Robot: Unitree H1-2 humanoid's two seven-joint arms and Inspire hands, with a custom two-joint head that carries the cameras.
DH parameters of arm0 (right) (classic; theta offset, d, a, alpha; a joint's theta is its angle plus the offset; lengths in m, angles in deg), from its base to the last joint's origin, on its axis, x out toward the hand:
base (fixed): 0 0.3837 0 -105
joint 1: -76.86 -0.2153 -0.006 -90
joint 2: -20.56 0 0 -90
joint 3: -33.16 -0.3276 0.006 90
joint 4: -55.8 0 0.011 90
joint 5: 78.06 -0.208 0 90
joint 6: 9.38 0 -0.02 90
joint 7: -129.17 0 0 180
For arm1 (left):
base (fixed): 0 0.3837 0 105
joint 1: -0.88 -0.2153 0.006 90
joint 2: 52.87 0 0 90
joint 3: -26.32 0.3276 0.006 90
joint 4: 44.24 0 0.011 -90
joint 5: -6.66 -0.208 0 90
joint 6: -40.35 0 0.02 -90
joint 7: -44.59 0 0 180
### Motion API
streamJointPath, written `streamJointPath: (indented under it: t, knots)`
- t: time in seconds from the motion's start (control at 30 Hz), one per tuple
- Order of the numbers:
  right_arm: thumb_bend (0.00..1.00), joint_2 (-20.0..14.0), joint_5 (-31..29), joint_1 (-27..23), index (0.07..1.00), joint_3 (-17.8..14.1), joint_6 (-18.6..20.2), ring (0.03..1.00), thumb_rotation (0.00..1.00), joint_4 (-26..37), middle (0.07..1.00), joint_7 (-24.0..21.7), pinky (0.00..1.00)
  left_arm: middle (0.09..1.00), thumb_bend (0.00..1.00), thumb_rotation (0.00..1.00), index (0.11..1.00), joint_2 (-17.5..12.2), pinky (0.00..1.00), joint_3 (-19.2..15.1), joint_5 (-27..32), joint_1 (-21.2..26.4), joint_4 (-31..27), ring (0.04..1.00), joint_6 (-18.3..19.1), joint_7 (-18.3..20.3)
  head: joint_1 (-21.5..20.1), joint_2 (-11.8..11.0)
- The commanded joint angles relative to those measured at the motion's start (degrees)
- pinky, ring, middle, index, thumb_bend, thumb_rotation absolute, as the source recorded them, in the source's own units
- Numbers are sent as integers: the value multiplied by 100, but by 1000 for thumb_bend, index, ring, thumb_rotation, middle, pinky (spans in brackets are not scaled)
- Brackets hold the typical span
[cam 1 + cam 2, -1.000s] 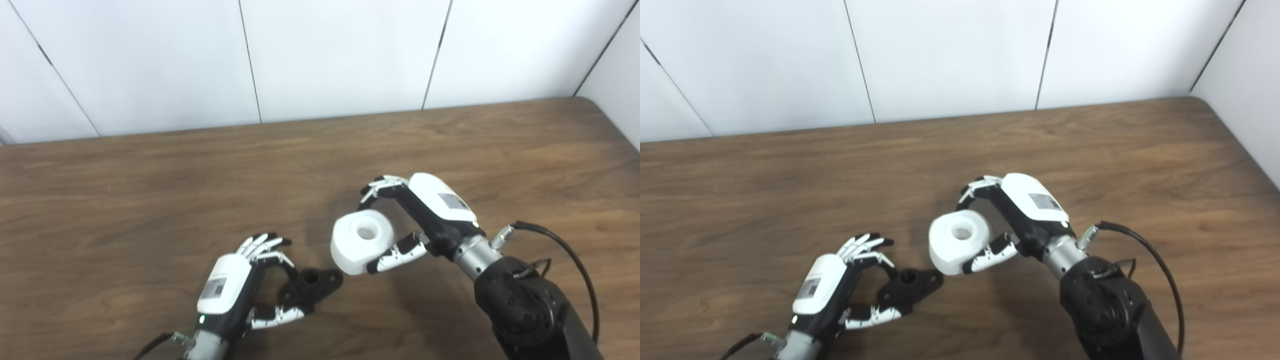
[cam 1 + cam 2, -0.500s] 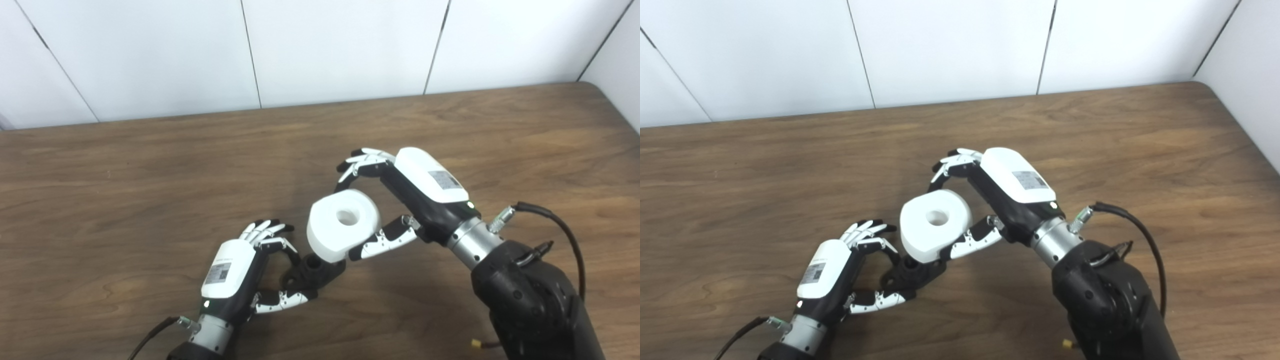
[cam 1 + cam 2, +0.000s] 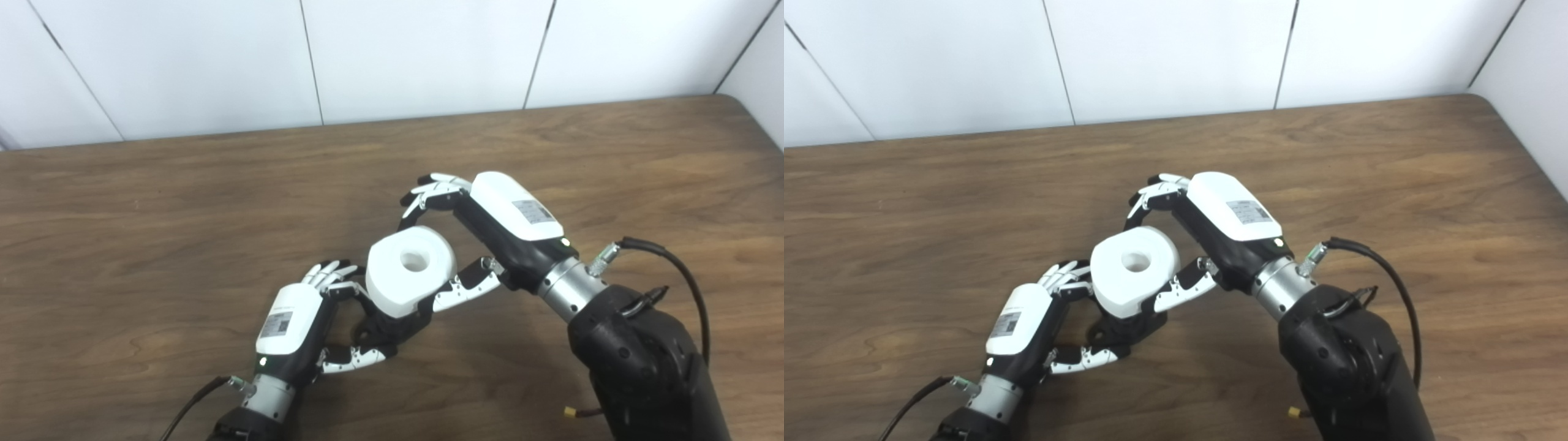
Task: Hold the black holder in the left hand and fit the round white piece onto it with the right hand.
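Note:
My left hand (image 3: 294, 327) is shut on the black holder (image 3: 392, 327), fingers behind it and thumb in front, low at the table's front middle. The round white piece (image 3: 409, 269), a thick ring with a centre hole, sits directly over the holder and hides the holder's top. My right hand (image 3: 484, 223) is shut on the white piece, fingers over its far side and thumb under its near right edge. Whether the piece touches the holder's post is hidden. In the right eye view the white piece (image 3: 1133, 269) covers the holder (image 3: 1124, 327) in the same way.
The brown wooden table (image 3: 153, 233) reaches back to a white panelled wall (image 3: 398, 55). A black cable (image 3: 674, 275) loops off my right forearm. Nothing else lies on the table.
My right hand has carried the white piece left and forward until it sits over the holder. My left hand has lifted and turned the holder slightly. The camera has tilted a little.

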Motion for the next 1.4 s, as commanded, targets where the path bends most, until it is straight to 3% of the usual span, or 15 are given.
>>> streamJointPath:
  t: [0.0, 0.37, 1.37]
  knots:
    - [522, 47, 34, -87, 482, -5, -239, 880, 142, 64, 784, 122, 781, 836, 521, 50, 485, -8, 933, 105, -96, -30, 39, 912, 98, 233, 3, 18]
    - [522, 146, 88, 72, 481, 61, -595, 880, 142, -372, 777, 362, 799, 835, 522, 50, 485, -11, 936, 139, -108, -13, 53, 911, 107, 191, 25, 22]
    - [521, 226, 187, 445, 483, 279, -901, 890, 142, -659, 785, 507, 837, 834, 522, 51, 485, -25, 929, 168, -115, 1, 32, 908, 107, 185, 34, 44]
